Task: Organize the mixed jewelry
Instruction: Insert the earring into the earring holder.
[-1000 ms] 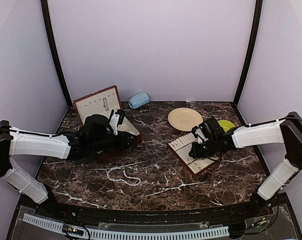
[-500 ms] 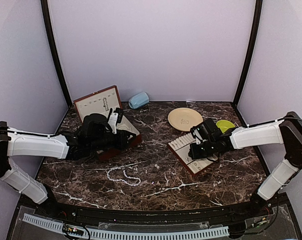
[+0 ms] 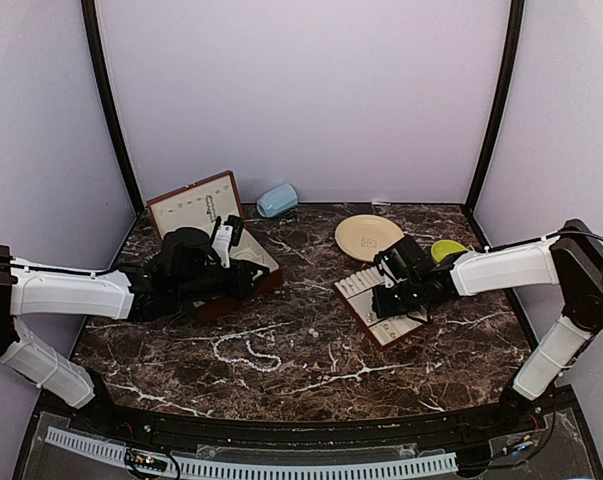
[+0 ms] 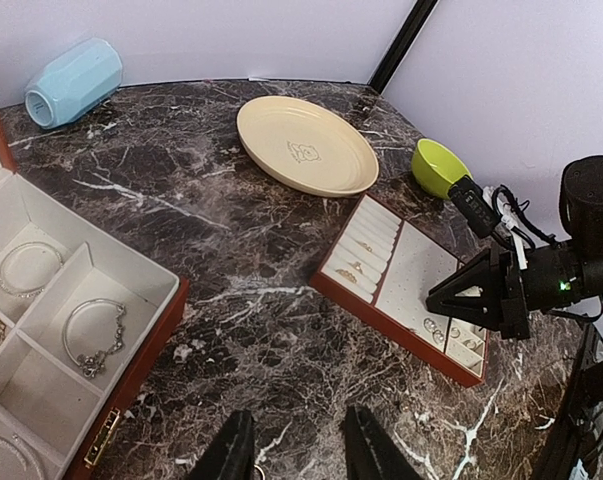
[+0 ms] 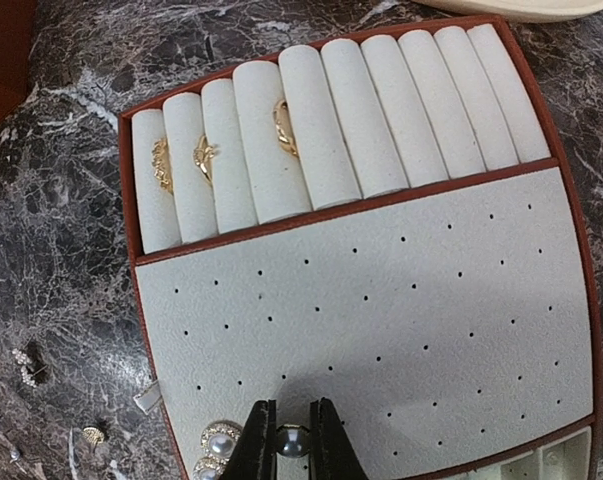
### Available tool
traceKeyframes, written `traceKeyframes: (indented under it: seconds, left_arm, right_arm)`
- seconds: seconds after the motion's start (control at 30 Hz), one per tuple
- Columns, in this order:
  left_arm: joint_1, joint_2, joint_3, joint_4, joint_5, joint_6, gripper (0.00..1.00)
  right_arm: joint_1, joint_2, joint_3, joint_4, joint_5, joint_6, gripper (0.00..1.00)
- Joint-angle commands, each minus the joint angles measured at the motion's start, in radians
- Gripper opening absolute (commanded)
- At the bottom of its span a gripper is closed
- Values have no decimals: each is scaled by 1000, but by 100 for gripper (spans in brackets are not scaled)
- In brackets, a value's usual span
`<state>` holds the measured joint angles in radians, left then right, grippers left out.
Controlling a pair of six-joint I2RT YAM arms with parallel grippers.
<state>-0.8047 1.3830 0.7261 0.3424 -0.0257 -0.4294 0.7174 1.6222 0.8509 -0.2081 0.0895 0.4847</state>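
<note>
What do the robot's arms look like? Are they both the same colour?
Yes, they match. The left arm and the right arm both have smooth white shells with chunky black joints. Thin black cables loop beside the right wrist. The left pincer and the right pincer each end in two slim black fingers.

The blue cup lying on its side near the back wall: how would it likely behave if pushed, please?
The blue cup lies on its side, so it may roll; its faceted wall would probably stop it soon. Hollow, it likely slides lightly.
</note>
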Motion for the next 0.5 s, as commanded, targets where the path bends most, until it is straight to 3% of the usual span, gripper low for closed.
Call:
traceKeyframes:
  seconds: [0.0,0.47]
  left_arm:
    - [5,-32,-17,-6,-11,9,34]
    - [5,-33,-24,7,-2,-2,34]
  right_arm:
    - [11,29,-8,-77,21,20,6]
    - [13,-1,55,-105,32,18,26]
